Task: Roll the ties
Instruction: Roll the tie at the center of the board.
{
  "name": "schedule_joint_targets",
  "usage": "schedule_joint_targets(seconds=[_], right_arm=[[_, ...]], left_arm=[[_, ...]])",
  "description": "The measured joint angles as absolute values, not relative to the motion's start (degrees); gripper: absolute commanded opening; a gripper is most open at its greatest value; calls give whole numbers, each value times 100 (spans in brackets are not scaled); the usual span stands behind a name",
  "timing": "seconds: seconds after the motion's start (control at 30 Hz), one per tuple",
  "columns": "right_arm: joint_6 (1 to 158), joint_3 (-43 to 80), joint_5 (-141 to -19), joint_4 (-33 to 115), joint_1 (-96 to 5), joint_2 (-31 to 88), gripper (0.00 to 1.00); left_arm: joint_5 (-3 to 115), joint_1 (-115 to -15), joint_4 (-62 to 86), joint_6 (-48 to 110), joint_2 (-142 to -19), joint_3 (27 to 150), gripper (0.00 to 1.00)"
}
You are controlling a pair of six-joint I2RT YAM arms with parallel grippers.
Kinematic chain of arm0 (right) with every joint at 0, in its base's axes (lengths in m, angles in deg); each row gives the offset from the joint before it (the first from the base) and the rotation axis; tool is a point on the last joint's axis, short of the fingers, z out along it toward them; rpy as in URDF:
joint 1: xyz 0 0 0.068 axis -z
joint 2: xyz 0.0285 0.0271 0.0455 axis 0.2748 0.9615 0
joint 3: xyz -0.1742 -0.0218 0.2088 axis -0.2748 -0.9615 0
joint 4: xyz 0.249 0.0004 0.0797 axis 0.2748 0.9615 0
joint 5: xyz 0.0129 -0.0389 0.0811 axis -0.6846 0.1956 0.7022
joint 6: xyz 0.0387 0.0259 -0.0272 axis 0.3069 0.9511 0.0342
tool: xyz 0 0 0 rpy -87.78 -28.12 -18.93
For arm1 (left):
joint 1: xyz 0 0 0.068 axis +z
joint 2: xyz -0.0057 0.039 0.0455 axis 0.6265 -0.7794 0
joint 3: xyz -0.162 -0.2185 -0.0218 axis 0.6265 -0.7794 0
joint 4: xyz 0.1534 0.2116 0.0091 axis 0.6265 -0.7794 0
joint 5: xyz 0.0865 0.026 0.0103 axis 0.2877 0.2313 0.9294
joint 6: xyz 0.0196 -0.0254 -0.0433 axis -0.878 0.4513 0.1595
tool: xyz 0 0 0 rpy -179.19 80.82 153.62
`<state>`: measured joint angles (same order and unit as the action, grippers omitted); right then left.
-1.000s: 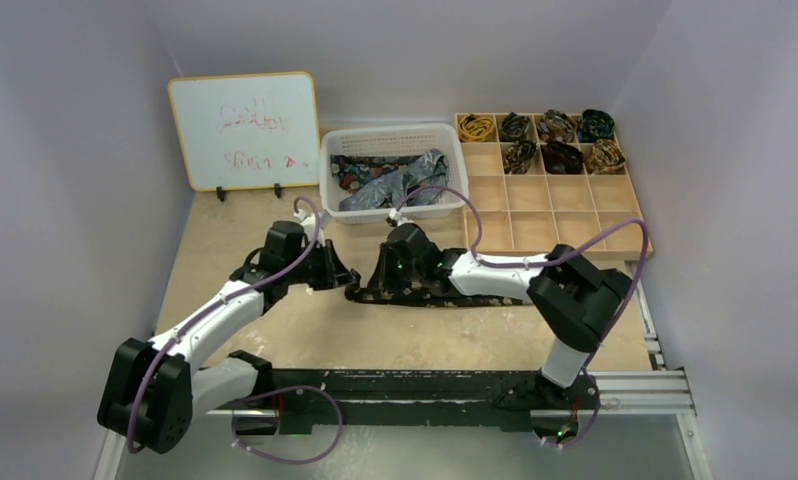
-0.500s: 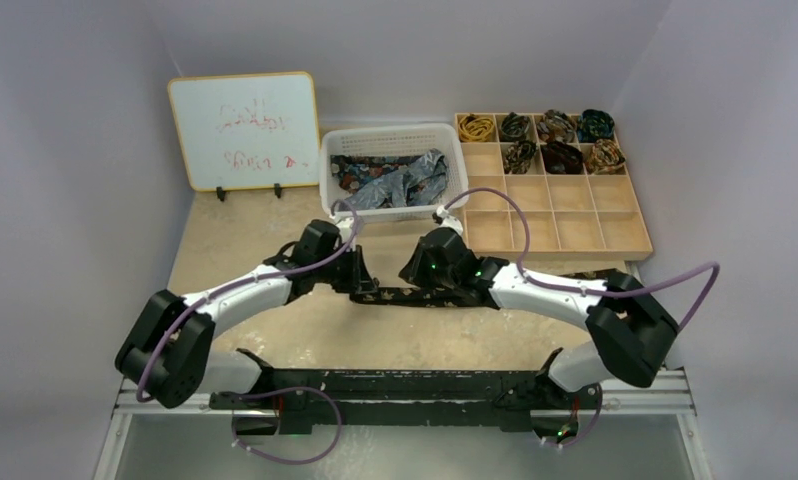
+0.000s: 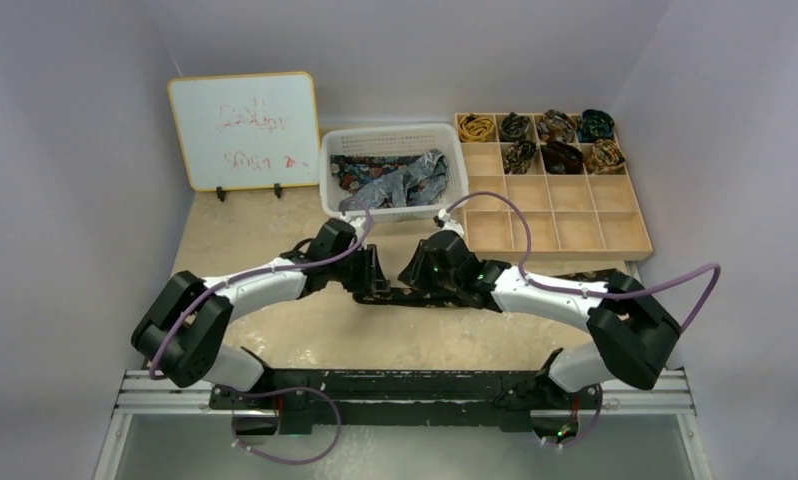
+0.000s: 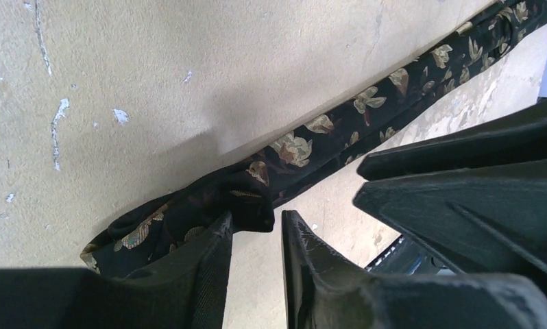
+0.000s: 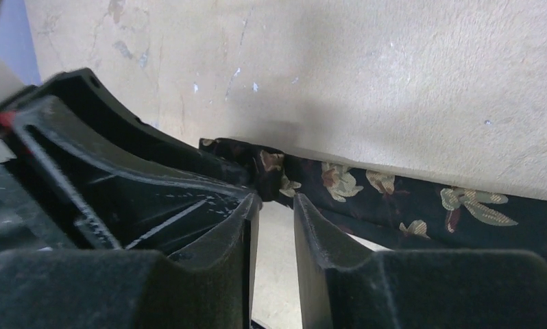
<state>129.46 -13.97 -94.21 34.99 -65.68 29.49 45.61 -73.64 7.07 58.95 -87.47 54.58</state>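
Note:
A dark tie with gold-brown leaf motifs (image 3: 390, 297) lies flat across the middle of the table, running right under the right arm. Its left end is folded over into a small bunch (image 4: 247, 199). My left gripper (image 3: 373, 284) sits at that bunch. Its jaws (image 4: 257, 218) are open a little, with bare table between them and the fold touching one fingertip. My right gripper (image 3: 412, 288) faces it from the right. It is also slightly open (image 5: 276, 200), with nothing between the fingers and the tie (image 5: 421, 199) just beyond the tips.
A white basket (image 3: 393, 212) behind the grippers holds several loose ties (image 3: 395, 182). A wooden compartment tray (image 3: 555, 230) at the back right has rolled ties (image 3: 560, 155) in its far cells. A whiteboard (image 3: 243, 130) stands at the back left. A metal rail (image 3: 425, 385) runs along the near edge.
Both grippers have shifted right along the tie, and the left one has come down lower. Both sets of jaws have parted slightly, letting go of the tie's left end.

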Motion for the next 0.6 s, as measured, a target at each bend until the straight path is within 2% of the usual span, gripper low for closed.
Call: schedule_joint_targets(seconds=[0.13, 0.23, 0.37, 0.43, 0.6], right_arm=[[12992, -1589, -9167, 3337, -6483, 2949, 35], [13025, -1655, -8940, 3241, -6356, 2949, 44], [13044, -1659, -8641, 3012, -6234, 2978, 61], [13053, -1659, -8488, 2898, -6228, 3037, 61], [13016, -1550, -8105, 2712, -6228, 3472, 59]], left_arm=[[4576, -7369, 471, 5875, -8583, 5611, 43], [4603, -7369, 390, 5840, -8266, 5709, 47], [4854, -7369, 97, 5797, -7720, 5740, 56], [5033, -7369, -40, 5799, -7466, 5740, 60], [5355, -7069, -381, 5816, -7116, 5667, 63]])
